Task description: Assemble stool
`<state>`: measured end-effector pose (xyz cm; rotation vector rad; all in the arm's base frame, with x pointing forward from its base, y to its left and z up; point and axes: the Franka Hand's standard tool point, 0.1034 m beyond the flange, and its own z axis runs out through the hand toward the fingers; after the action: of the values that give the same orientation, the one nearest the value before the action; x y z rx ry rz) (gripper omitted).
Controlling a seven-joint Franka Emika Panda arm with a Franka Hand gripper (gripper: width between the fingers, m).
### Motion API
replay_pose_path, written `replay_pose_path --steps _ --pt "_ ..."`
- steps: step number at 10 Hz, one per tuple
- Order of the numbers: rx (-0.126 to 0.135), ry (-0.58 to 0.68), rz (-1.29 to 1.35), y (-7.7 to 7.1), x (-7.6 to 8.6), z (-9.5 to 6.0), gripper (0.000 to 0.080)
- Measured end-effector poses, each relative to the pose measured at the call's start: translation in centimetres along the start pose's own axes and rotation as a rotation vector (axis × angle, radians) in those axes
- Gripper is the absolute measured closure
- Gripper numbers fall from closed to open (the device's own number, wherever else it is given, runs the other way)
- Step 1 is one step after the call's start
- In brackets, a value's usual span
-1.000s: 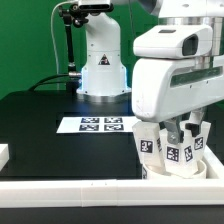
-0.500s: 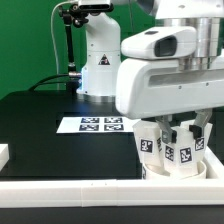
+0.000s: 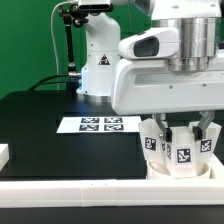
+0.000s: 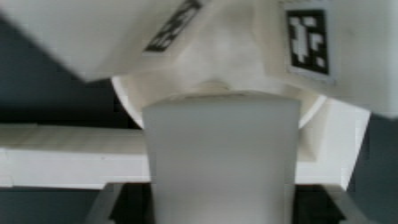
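1. Black tabletop point(image 3: 40, 125) fills the workspace, with a green wall behind it and the arm's white base point(image 3: 100, 60) standing at the far edge.
2. Flat on the table, just in front of that base, lies the marker board point(image 3: 98, 124) with its printed tags.
3. A long white border rail point(image 3: 70, 191) runs along the near edge of the table, well in front of the marker board.
4. Toward the exterior view's right of the marker board sits the stool point(image 3: 185, 160): its round seat rests on the table against the rail, and tagged legs stand up from it.
5. The gripper point(image 3: 185, 135) hangs directly over the stool, its jaws closed about halfway on one stool leg point(image 4: 222, 135), which the wrist view shows as a pale block in the middle of the frame.
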<state>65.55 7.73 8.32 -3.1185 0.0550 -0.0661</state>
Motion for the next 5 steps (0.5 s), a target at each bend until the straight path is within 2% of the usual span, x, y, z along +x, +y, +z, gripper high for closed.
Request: replay_pose_path --steps 5 --pt "0.003 0.0 0.351 -0.01 -0.05 0.06 0.0463"
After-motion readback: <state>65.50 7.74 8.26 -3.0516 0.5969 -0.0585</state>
